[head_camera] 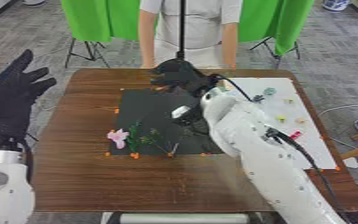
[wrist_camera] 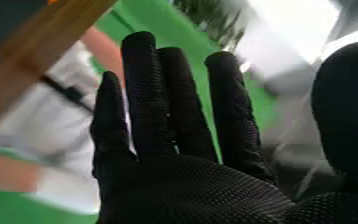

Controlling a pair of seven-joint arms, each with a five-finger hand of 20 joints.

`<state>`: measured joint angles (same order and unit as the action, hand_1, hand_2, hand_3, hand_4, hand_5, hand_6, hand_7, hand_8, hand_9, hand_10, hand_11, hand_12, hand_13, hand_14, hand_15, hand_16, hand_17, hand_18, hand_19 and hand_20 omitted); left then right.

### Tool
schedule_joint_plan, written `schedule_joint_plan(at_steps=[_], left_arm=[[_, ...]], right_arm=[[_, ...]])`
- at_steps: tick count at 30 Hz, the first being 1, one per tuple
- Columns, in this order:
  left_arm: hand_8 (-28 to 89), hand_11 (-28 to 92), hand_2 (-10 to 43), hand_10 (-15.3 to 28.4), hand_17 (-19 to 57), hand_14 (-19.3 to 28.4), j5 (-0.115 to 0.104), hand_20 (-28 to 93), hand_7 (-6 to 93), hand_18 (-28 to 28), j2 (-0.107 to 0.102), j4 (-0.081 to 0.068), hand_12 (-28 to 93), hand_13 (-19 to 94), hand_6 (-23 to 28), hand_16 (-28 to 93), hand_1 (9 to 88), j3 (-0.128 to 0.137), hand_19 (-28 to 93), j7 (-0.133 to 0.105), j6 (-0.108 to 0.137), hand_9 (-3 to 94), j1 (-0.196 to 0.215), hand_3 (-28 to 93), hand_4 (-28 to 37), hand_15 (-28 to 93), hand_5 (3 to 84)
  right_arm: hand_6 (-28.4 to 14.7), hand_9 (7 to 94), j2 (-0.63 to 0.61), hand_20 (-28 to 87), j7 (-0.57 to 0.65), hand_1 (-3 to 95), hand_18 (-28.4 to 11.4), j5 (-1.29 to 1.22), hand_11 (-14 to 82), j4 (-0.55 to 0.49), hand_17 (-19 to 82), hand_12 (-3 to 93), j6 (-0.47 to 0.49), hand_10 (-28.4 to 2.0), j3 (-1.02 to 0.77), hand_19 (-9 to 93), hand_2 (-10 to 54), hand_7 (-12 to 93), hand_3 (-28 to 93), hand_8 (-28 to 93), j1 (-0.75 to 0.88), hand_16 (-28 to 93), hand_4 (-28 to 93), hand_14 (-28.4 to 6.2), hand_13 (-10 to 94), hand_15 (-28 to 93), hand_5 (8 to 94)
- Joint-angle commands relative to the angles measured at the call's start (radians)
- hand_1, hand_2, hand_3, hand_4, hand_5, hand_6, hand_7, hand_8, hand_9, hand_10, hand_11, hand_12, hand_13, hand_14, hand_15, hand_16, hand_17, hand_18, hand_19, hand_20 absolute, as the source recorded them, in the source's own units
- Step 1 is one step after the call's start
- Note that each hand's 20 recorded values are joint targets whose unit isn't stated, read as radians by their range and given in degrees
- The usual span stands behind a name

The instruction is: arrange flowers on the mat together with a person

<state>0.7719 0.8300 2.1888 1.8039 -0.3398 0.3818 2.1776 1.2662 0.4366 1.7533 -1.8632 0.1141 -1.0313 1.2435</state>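
Black mat point(head_camera: 149, 107) on the wooden table point(head_camera: 78, 175) in the head view: pink lily point(head_camera: 118, 137) at its near L corner, green sprigs point(head_camera: 133, 137) just R of that. White sheet point(head_camera: 278, 84) runs along the table's R edge w/ a teal flower point(head_camera: 270, 91) twd the far end & a magenta flower point(head_camera: 295, 135) nearer. R hand point(head_camera: 177, 72) is over the mat's far edge; L hand point(head_camera: 14, 95) is past the table's L edge, fingers apart, empty. Main risk: R arm point(head_camera: 238, 132) spans sheet & mat, so pulling back low could snag blooms. Light sprigs could also slide if brushed. R wrist view: R hand's fingers straight, thumb well apart, nothing gripped.
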Motion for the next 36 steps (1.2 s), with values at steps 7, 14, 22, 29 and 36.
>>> schedule_joint_plan(at_steps=[7,14,22,29,36], left_arm=[[-8,21,4.0,16.6,-8.0,20.7,0.010,17,6.9,21.1,0.048,-0.037,10,23,3.8,-7,20.3,-0.049,46,-0.023,0.036,34.3,0.080,78,-28.3,41,33.7],[-8,17,3.4,14.4,-8.3,21.1,-0.027,17,6.7,21.5,0.041,-0.070,10,23,2.4,-5,20.0,-0.131,44,-0.080,0.036,31.8,0.047,79,-28.3,40,33.0],[-8,17,3.2,14.4,-8.5,21.4,-0.043,16,6.8,21.5,0.036,-0.086,11,23,1.9,-5,19.9,-0.163,43,-0.108,0.041,31.8,0.053,79,-28.3,41,32.3],[-8,19,3.0,15.3,-8.4,22.6,-0.020,17,7.0,21.7,0.059,-0.070,11,24,1.9,-5,19.7,-0.123,44,-0.112,0.028,33.4,0.088,79,-28.3,43,32.3],[-8,20,2.9,15.9,-7.9,23.7,-0.003,18,7.2,21.7,0.073,-0.062,11,25,2.0,-6,19.7,-0.102,45,-0.082,0.016,34.4,0.092,79,-28.3,47,32.6]], right_arm=[[1.9,40.1,-0.041,17,-0.218,20.6,-20.2,-0.563,15.1,-0.106,2,15.4,-0.054,-14.7,-0.520,43,0.2,18,74,-13,0.441,9,-27,-18.2,31,42,38.8],[3.4,37.7,-0.068,17,-0.352,17.4,-18.8,-0.665,12.0,-0.062,1,14.8,-0.134,-14.1,-0.531,39,4.1,15,76,-12,0.541,11,-28,-18.0,26,34,35.6],[4.3,37.8,-0.049,18,-0.343,16.5,-18.5,-0.658,11.5,-0.047,1,15.1,-0.122,-14.0,-0.527,38,5.0,16,77,-12,0.583,13,-28,-18.1,26,34,35.0],[4.5,37.6,0.024,18,-0.343,16.1,-18.6,-0.633,11.6,-0.064,1,15.2,-0.119,-14.1,-0.574,38,5.2,16,77,-12,0.620,14,-28,-18.2,26,34,34.5],[4.6,38.0,0.038,19,-0.344,16.1,-18.6,-0.625,11.7,-0.074,1,15.3,-0.141,-14.1,-0.574,38,5.1,16,78,-12,0.633,14,-28,-18.1,27,35,34.6]])
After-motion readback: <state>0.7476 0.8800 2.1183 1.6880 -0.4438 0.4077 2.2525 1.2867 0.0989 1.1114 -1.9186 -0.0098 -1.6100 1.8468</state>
